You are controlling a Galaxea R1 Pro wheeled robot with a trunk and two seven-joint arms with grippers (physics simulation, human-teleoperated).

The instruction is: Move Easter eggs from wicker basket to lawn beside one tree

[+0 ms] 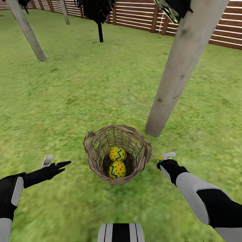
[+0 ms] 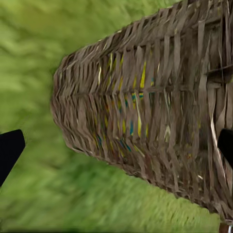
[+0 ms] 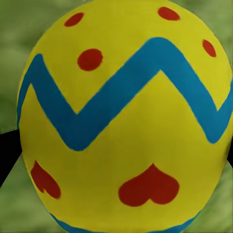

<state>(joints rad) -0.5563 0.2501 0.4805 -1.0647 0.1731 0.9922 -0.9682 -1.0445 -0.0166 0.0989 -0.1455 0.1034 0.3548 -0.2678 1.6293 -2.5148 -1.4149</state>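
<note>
Head view, basket: the basket [image 1: 117,154] stands on the lawn [image 1: 67,101], close in front of the robot, and two eggs [image 1: 117,153] are down inside it, one touching the other.
Head view, tree: the pale trunk of the tree [image 1: 174,77] rises just beyond the basket, on its right side, very near.
Head view, right gripper: the right gripper [image 1: 164,159] sits just right of the basket rim, and there's a sliver of yellow and blue showing in it: that's the third egg [image 1: 162,158], out of the basket.
Head view, left gripper: the left gripper [image 1: 55,163] hangs left of the basket, fingers spread, nothing in it.
Left wrist view: the basket wall [image 2: 145,111] up close, colour glinting through the weave; dark finger tips wide apart at either edge.
Right wrist view: the third egg [image 3: 124,116] huge and centred, dark fingers pressed at both its sides, clamped on it, grass behind.
Progress: by my read, one egg is lifted out but not yet set down by the tree, and two wait in the basket. Roughly a third underway, none finished.
</note>
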